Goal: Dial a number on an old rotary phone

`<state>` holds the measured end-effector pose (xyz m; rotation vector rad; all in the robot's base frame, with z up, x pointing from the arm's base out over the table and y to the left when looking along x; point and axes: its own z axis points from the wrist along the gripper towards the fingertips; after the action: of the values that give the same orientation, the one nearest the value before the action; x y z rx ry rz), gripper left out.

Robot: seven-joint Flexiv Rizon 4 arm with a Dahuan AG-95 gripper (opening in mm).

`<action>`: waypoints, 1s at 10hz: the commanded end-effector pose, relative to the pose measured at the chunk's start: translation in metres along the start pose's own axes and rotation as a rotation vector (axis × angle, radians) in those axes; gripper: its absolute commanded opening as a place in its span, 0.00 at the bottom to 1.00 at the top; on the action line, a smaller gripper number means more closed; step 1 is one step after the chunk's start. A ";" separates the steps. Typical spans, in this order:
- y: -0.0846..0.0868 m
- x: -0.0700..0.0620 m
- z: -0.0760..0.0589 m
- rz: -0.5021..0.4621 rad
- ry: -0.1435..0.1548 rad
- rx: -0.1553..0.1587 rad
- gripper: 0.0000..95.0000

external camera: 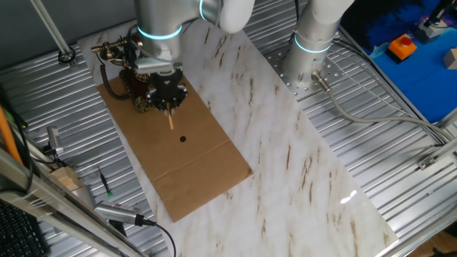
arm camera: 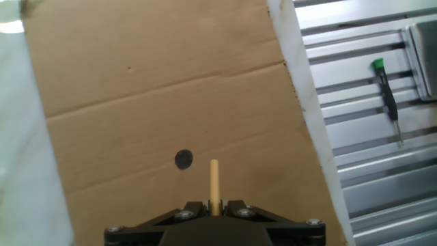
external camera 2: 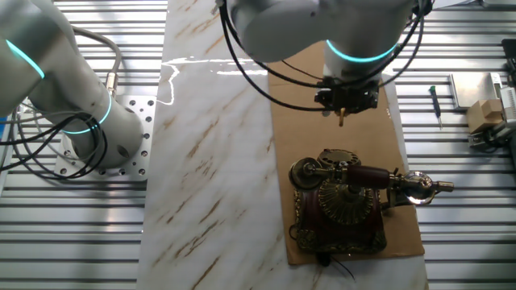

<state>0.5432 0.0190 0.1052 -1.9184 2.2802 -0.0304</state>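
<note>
The old rotary phone point(external camera 2: 340, 201) is dark brown with brass trim and stands on a cardboard sheet point(external camera 2: 339, 105); it also shows in one fixed view point(external camera: 128, 68), partly hidden by the arm. It is out of the hand view. My gripper point(arm camera: 214, 203) is shut on a thin tan wooden stick point(arm camera: 214, 184) that points out past the fingers. In the other fixed view the gripper point(external camera 2: 345, 107) hovers over the cardboard, apart from the phone's front. In one fixed view the stick point(external camera: 170, 118) points down toward the cardboard.
A small black dot point(arm camera: 183, 159) marks the cardboard beside the stick tip. A green-handled screwdriver point(arm camera: 386, 92) lies on the ribbed metal table beyond the marble slab point(external camera: 285, 143). My arm's base point(external camera: 310, 61) stands at the slab's far edge.
</note>
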 end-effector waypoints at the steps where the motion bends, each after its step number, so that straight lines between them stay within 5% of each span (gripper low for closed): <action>1: 0.001 -0.003 -0.001 -0.009 0.001 -0.001 0.00; 6: 0.001 -0.004 0.000 -0.008 0.002 0.002 0.00; 10: -0.007 0.003 0.017 -0.008 -0.006 0.014 0.00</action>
<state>0.5535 0.0150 0.0851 -1.9150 2.2636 -0.0422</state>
